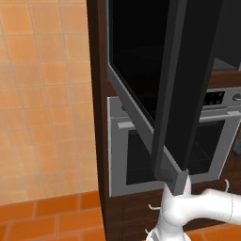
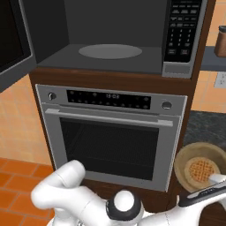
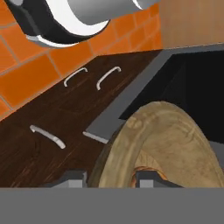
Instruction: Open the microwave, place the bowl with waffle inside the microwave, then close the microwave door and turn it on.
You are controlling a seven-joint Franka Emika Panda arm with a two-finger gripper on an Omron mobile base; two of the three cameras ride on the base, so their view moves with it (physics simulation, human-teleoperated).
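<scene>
I see my tool [image 3: 109,177] clamped on the rim of the bowl with waffle [image 2: 198,165], one finger either side, holding it low at the right, in front of the oven [image 2: 112,137]. Above, the microwave [image 2: 110,39] stands open, the microwave door [image 1: 181,89] swung out to the left.

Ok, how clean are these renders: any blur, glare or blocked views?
Left base view: sharp, but the open microwave door blocks the middle, its glass flat black without glare. Right base view: evenly lit, the bowl with waffle clear. Hand view: the bowl's rim looms large, cropped between the fingertips.
</scene>
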